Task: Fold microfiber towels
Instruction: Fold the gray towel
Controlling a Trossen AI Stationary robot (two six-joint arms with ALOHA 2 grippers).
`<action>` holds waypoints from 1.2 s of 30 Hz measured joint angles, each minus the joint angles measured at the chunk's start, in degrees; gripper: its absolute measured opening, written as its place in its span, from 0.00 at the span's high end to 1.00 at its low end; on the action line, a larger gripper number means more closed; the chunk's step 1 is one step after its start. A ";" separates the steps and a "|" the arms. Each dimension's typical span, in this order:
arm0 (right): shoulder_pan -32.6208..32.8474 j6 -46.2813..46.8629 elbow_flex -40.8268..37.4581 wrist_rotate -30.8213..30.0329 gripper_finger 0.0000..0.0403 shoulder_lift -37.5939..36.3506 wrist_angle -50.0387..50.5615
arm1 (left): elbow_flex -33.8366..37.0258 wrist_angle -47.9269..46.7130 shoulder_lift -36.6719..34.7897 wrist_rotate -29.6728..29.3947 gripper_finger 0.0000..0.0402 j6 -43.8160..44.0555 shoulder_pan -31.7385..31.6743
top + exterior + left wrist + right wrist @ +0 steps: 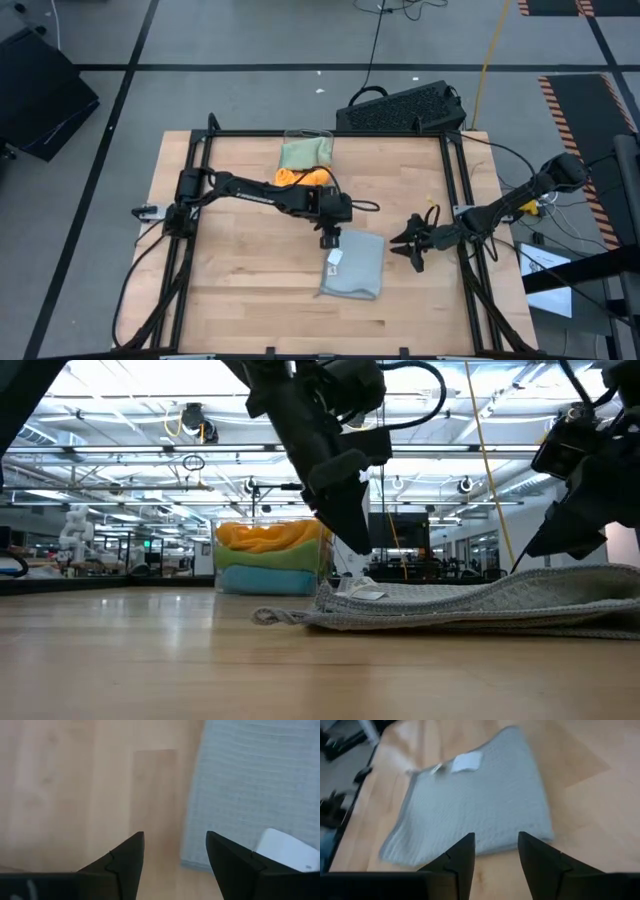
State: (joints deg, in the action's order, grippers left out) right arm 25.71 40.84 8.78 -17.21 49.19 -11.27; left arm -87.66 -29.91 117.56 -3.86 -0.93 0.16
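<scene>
A folded towel (356, 264) lies flat on the table (240, 290), right of centre in the high view, with a tag (334, 258) on its upper left part. The left gripper (328, 239) hangs at the towel's upper left corner. The right gripper (412, 244) sits just right of the towel, apart from it. Above them, near the table's top edge, a bin (306, 158) holds more towels (304, 166).
</scene>
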 joint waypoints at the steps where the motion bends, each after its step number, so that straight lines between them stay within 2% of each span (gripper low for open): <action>1: -0.25 1.31 0.00 -0.87 0.64 0.00 0.04 | -0.52 -0.59 -0.19 -0.63 0.46 -0.02 0.00; 7: -4.40 6.76 0.09 -2.05 0.64 1.91 0.38 | -3.74 -0.62 -3.83 -1.23 0.46 -1.13 2.59; 12: -10.29 9.14 0.28 3.85 0.64 6.66 0.60 | -4.30 0.10 -5.99 -1.99 0.46 -1.40 4.32; 16: -13.01 9.32 3.68 8.38 0.63 13.43 0.63 | -4.26 -0.54 -5.25 -2.03 0.46 2.89 4.26; 23: -13.37 6.41 12.46 13.02 0.49 25.55 1.72 | -4.21 -0.54 -4.92 -2.16 0.46 2.90 5.92; 27: -13.37 5.20 14.58 13.87 0.44 30.28 1.32 | -4.21 -0.84 -4.90 -1.28 0.46 2.46 6.29; 31: -13.37 4.12 14.59 14.18 0.46 30.57 0.71 | -3.40 -1.02 -4.10 -0.72 0.46 2.38 6.11; 36: -13.83 4.06 14.19 14.96 0.47 24.29 5.52 | -1.14 -1.83 -4.17 -0.68 0.46 3.99 5.93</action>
State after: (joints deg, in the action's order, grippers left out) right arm 11.88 44.91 22.96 -2.26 73.47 -5.74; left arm -88.80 -31.74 113.38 -4.54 3.06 6.10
